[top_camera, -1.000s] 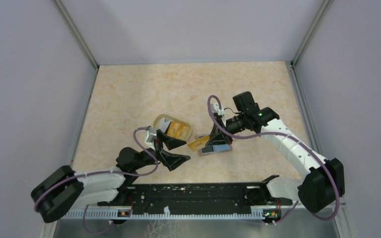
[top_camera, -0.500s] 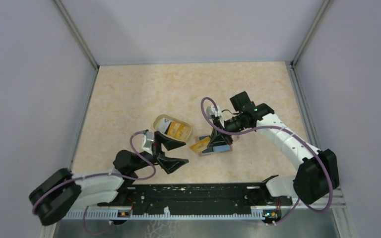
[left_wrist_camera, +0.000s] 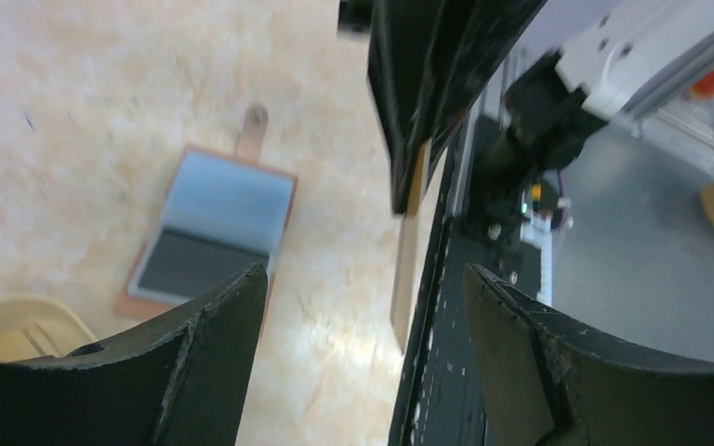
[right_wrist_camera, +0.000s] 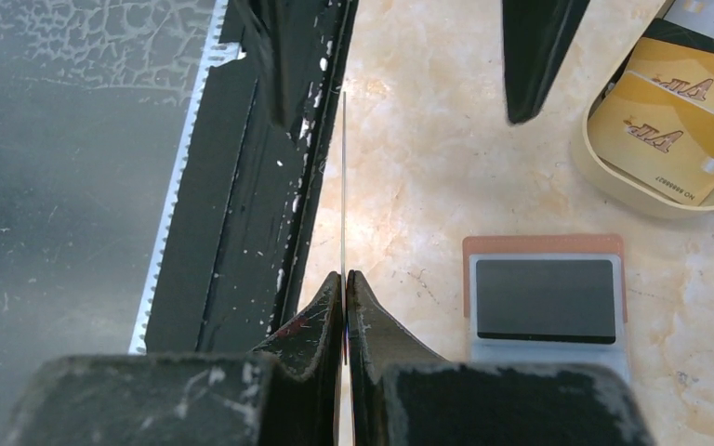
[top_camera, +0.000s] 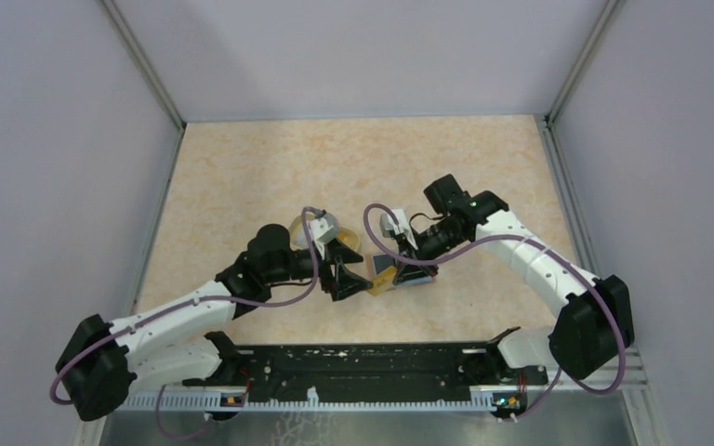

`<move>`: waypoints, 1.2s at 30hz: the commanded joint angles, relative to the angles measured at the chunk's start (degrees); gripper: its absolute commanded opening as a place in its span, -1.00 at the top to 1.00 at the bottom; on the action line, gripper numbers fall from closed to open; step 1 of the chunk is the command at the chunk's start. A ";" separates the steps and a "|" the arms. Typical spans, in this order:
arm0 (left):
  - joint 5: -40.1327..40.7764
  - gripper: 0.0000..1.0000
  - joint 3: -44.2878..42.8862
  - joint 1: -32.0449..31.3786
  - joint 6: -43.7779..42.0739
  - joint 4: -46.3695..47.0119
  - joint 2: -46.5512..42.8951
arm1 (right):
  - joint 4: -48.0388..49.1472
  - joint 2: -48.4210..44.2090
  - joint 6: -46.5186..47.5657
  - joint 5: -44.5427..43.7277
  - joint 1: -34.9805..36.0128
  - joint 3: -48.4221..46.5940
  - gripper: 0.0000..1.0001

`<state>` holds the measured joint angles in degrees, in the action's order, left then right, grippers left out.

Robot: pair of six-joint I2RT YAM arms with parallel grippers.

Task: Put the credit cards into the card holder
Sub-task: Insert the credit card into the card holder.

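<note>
Credit cards (right_wrist_camera: 679,130), two orange-yellow ones with a white one behind them, lie in the translucent yellowish plastic cup (right_wrist_camera: 614,181). The cup sits on the beige speckled table (top_camera: 242,177) just beside the card holder (right_wrist_camera: 546,307), up and to its left in the top view. The card holder lies open and flat, with its light blue lining and a dark pocket panel facing up. One more orange-yellow credit card (top_camera: 378,282) is held up in the air, well above the table, near the left side of the card holder. The right gripper (right_wrist_camera: 345,279) pinches one end of it, jaws pressed tight on the plastic. The left gripper (left_wrist_camera: 363,279) is spread wide, one finger on either side of that card without touching it.
</note>
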<state>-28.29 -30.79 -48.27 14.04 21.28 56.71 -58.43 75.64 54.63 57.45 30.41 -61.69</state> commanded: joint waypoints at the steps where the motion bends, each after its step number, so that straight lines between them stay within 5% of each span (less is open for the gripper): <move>1: -6.02 -0.65 -0.54 -0.17 -5.56 -2.63 3.60 | -1.52 0.28 2.80 0.36 1.08 -2.75 1.00; 4: -8.03 -0.63 -0.33 -0.16 -5.65 1.25 5.41 | -1.91 1.14 2.95 -0.19 1.61 -2.90 1.00; 14: -15.38 -0.08 -0.94 -0.16 -0.68 6.59 13.79 | -2.37 3.52 1.72 0.96 2.63 -3.96 1.00; 15: -15.39 0.14 -0.94 -0.16 -0.45 6.97 14.33 | -2.31 3.59 1.46 1.22 2.62 -3.90 1.00; 17: -15.60 0.90 -1.16 -0.20 -0.02 7.91 15.18 | -1.70 3.61 0.78 1.11 2.71 -3.53 1.00; 18: -15.07 1.00 -1.45 -0.18 0.64 7.90 15.27 | -0.32 3.57 -0.51 0.85 2.72 -3.40 0.88; 21: -10.79 1.00 1.10 -0.17 3.78 11.38 12.63 | 4.68 2.43 -7.11 -1.00 2.07 -2.85 0.20; 24: -3.96 1.00 9.67 -0.16 11.72 24.17 7.47 | 7.71 -0.50 -11.02 3.28 -3.08 -2.26 -0.12; 29: 5.52 1.00 20.88 -0.16 25.19 51.38 8.00 | 17.58 -6.27 -17.79 10.97 -5.98 3.23 -0.26; 36: 11.99 1.00 22.70 -0.16 29.77 74.25 14.21 | 36.53 -4.54 -35.99 19.80 -5.83 10.19 -0.19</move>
<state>-22.15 -8.38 -48.29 39.22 74.94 69.06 -36.47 70.32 31.05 69.73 24.34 -54.30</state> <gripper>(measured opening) 0.007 0.605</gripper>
